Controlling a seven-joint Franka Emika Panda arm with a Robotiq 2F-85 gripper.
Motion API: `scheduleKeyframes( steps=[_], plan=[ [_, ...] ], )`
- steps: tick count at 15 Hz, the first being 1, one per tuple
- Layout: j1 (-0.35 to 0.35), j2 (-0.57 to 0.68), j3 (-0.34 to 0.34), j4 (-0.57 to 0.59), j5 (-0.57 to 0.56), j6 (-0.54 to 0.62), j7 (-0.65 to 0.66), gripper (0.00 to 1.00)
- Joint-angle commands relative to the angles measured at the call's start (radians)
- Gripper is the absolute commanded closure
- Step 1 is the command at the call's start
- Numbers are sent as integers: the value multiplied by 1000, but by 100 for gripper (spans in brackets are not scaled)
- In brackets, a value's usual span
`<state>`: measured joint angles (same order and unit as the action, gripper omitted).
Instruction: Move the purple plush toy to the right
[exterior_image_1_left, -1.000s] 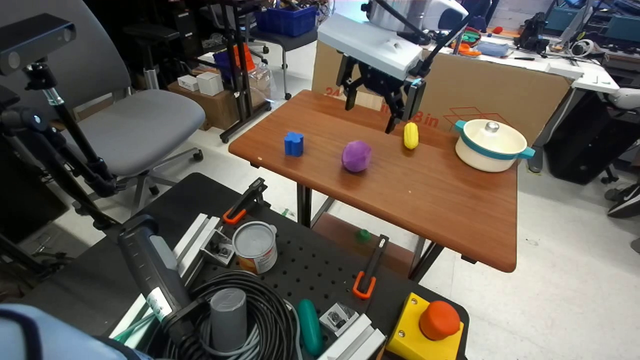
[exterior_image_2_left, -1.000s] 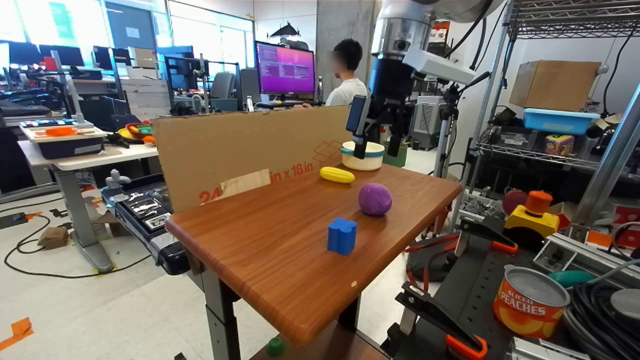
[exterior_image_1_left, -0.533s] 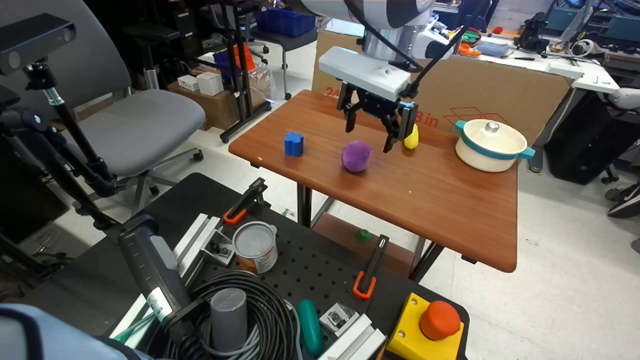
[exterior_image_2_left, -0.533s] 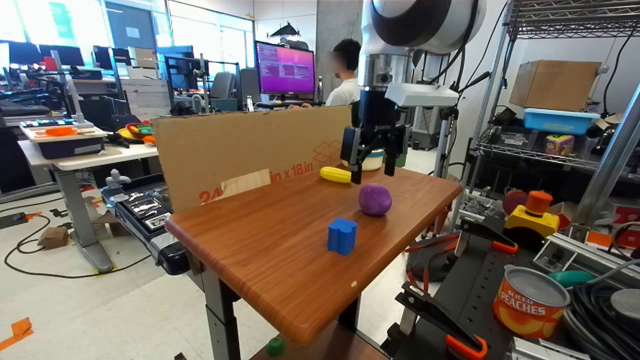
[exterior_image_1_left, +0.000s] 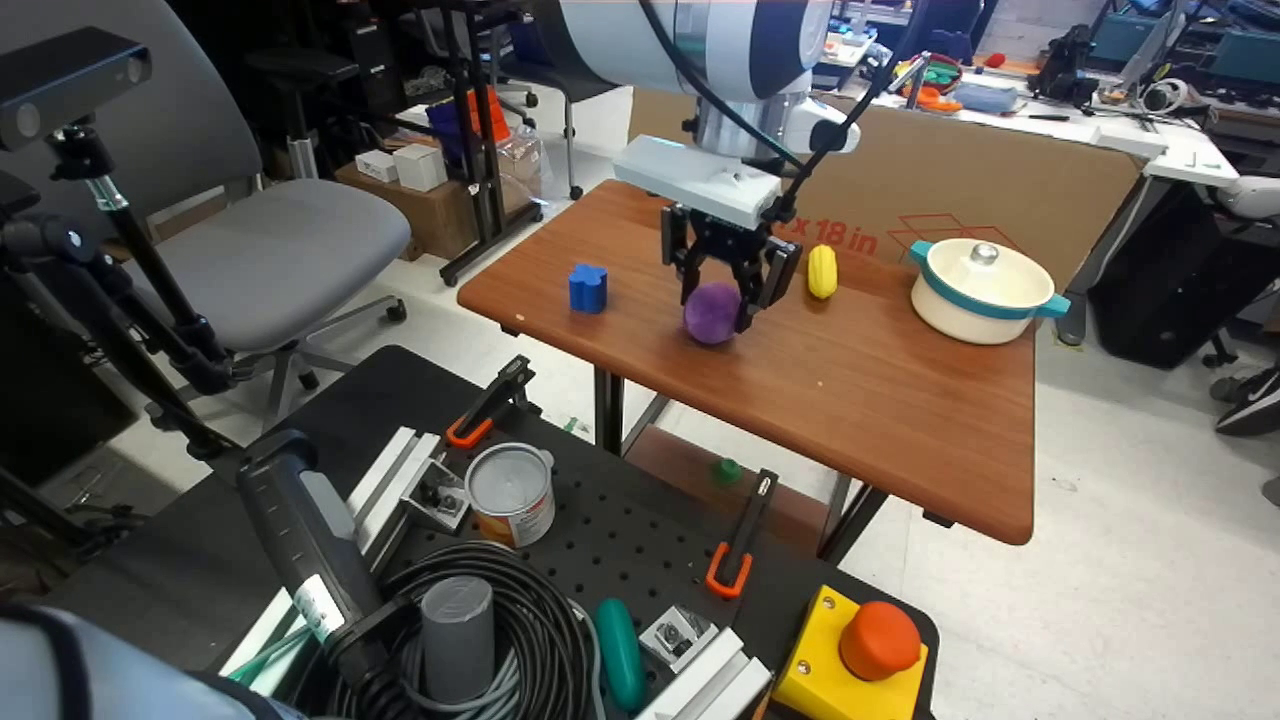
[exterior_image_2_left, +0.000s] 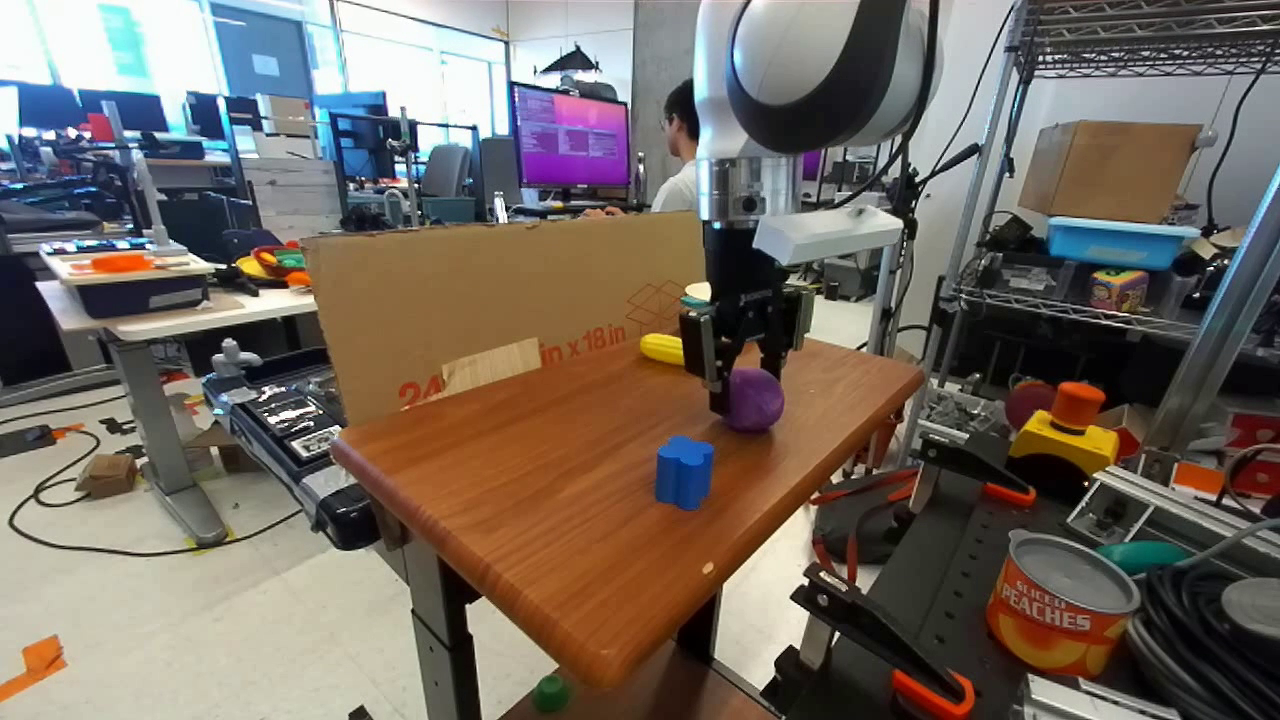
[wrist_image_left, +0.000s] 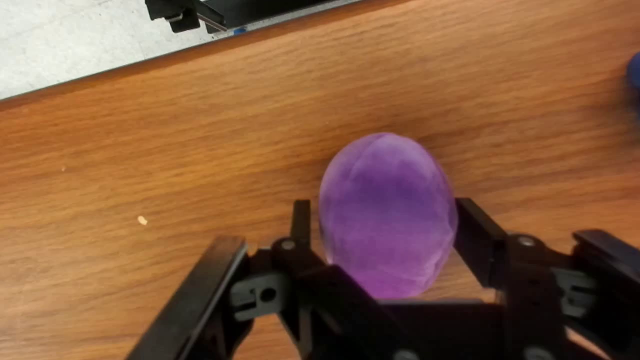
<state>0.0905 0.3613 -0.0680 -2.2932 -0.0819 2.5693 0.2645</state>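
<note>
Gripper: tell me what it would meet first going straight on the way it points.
Probably the tabletop: the gripper points mostly down, straddling the purple plush toy, so its tips should pass beside it. How far below them the surface lies is unclear.

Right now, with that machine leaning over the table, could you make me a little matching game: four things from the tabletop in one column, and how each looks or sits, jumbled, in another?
Things:
1. purple plush toy
2. blue block
3. yellow toy
4. pot

Descriptions:
A. long and narrow, lying on the table
B. cream and teal
C. has the tool on two sides
D. top shaped like a flower

Pairs: 1-C, 2-D, 3-A, 4-B.
</note>
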Motion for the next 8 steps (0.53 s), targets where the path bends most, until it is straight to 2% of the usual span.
scheduleKeyframes(
  steps=[1, 4, 6, 8],
  plan=[
    [15, 2, -14, 32, -37, -40, 26, 58],
    [-3, -58, -6, 18, -24, -72, -8, 81],
    [-23, -108, -11, 10, -19, -102, -29, 92],
    [-51, -145, -28, 19, -24, -137, -39, 95]
  ],
)
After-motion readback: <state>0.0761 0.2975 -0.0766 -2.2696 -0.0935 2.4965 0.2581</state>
